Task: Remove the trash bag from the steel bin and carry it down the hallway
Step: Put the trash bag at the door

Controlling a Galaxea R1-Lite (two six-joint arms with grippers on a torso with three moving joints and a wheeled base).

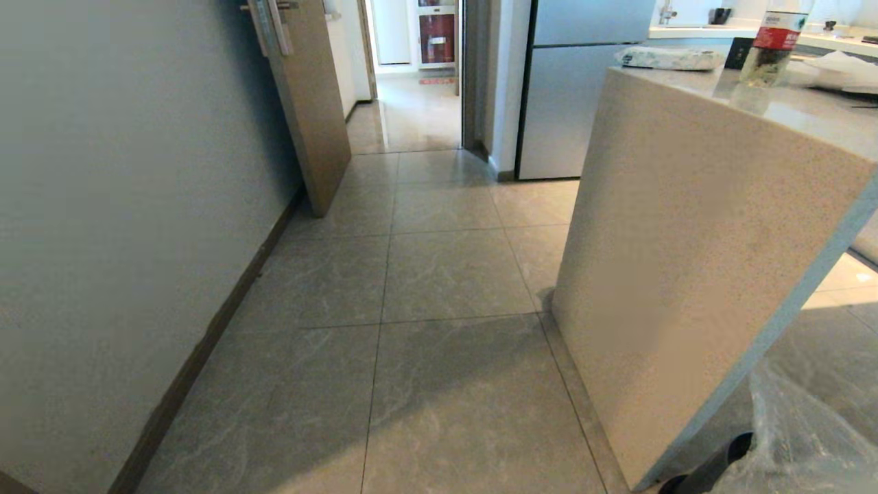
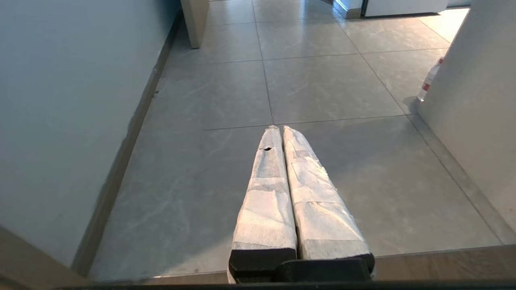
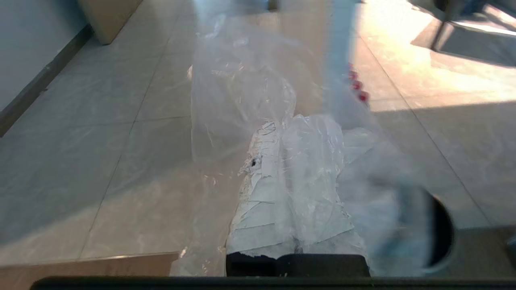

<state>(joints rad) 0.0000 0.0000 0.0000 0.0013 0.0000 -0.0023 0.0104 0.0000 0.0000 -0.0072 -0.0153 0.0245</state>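
While the robot faced down the hallway, these things showed:

Hallway (image 1: 439, 288): a narrow passage of glossy grey tiles veined like marble, with a smooth pale wall and a dark baseboard on the left.
Door (image 1: 309, 103): a flat tan panel with a metal handle, standing ajar at the left wall, further along.
Table (image 1: 693, 261): a speckled beige stone slab with a plain flat side, on the right of the passage.
Bottle (image 1: 775, 41): clear plastic with a red label, upright on the table top.
Fridge (image 1: 583, 89): a smooth grey box behind the table.
Right claw (image 3: 282, 125): white-wrapped fingers together, clamped on the trash bag; the film draped over and around both fingers.
Trash bag (image 3: 250, 92): thin, crinkly, clear plastic, bunched at the right claw; in the head view it showed as a wrinkled clear mass at the lower right corner (image 1: 809, 439), beside the table.
Steel bin (image 3: 441, 231): a round rim with a black ring, seen blurred through the plastic, near the right claw.
Left claw (image 2: 281, 129): two long tapered fingers wrapped in creased white tape, pressed together and holding nothing, hanging above the floor tiles.
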